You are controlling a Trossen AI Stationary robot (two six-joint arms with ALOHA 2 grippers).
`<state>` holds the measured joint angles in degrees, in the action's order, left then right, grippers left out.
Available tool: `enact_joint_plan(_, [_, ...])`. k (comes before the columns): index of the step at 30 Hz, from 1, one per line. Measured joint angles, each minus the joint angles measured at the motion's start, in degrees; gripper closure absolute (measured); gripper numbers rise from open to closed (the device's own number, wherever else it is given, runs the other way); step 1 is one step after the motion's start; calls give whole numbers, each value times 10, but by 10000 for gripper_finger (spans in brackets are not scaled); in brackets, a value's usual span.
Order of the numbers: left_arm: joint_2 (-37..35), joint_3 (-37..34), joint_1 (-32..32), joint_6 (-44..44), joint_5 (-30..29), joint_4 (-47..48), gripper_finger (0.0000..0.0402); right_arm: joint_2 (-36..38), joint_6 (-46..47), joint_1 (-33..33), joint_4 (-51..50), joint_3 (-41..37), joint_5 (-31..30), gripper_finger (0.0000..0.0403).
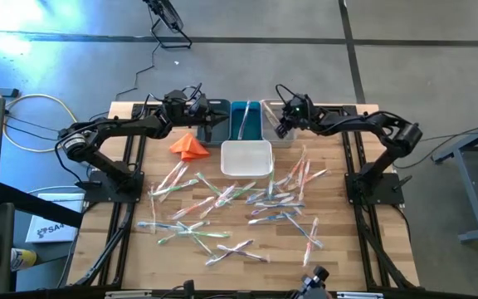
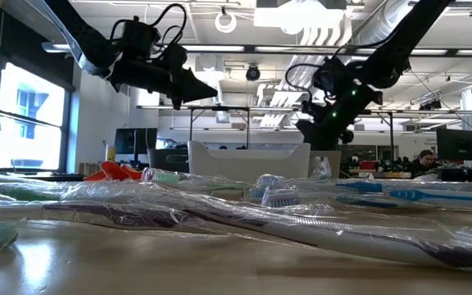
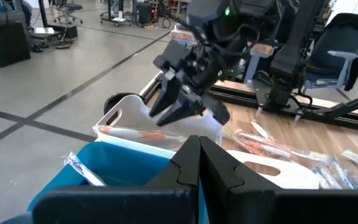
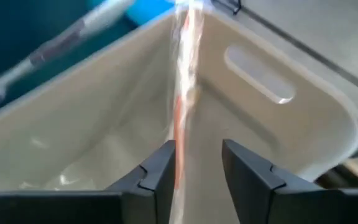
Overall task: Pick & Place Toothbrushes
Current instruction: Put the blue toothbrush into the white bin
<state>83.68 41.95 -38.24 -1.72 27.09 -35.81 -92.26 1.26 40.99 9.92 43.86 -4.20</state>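
Toothbrushes (image 1: 222, 208) are scattered all over the wooden table (image 1: 338, 266), each one a skinny stick sealed in a crinkly clear wrapper, with green, blue, orange-pink or whitish handles showing through. One orange-handled toothbrush (image 4: 180, 118) lies inside the whitish bin (image 4: 278, 124) at the far edge of the table, and the right gripper (image 4: 196, 163) hangs right over it with its fingers spread apart, the brush running between them, so it looks let go. Next door, the blue bin (image 3: 110, 174) has a wrapped brush in it too. The left gripper (image 3: 199, 155) sits above the dark bin beside that blue bin, fingers pressed together on nothing. A white bin (image 1: 246, 158) and an orange folded cloth (image 1: 188, 146) sit just in front of the row.
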Motion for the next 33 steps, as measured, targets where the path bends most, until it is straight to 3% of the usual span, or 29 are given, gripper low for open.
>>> enact_joint_plan(10, [0,0,0,0,-6,10,402,103,0,-11,-3,0,95,318])
enact_joint_plan(19, [0,0,0,0,-11,14,402,118,-9,-39,-4,0,134,394])
enact_joint_plan(33, [0,0,0,-15,1,22,402,118,-26,-51,-3,0,133,394])
